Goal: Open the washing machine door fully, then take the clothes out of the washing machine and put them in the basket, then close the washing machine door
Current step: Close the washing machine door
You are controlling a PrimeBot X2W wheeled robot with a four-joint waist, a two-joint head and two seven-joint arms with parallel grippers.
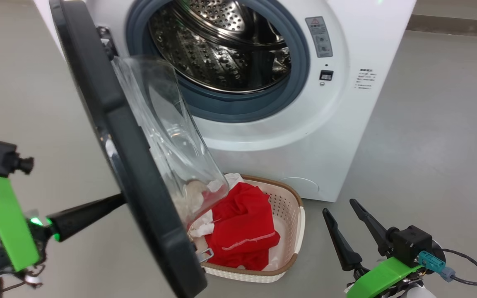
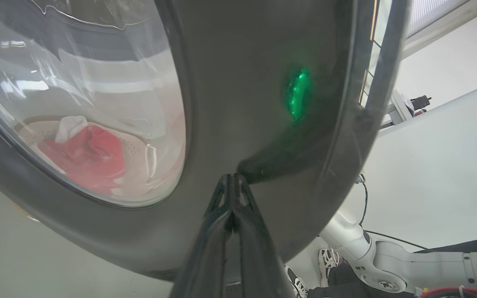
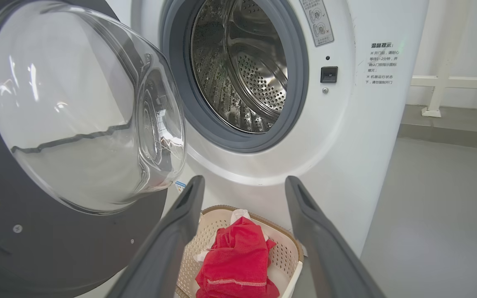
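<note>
figuring the washing machine door [image 1: 133, 161] is the job left here. the red clothes [image 1: 242, 225] sit in the basket [image 1: 293, 195] on the floor, just in front of the washing machine [image 1: 346, 124], and the drum [image 1: 222, 54] looks bare as far as i can see into it. the door stands partway swung out.

my left gripper [image 2: 232, 179] has its fingers pressed together, tips right up against the outside face of the black rim. my right gripper [image 1: 339, 207] hangs spread wide, holding nothing, low and to the right of the basket.

handling-wise, the door's rigid and probably hefty with that thick glass bowl. the glossy rim looks slick, so a closed tip could skid. i'd push on the wide rim well away from the hinge, not on the glass, and keep it steady so the latch catches. the bowl passes close over the basket, so it might be tight.
</note>
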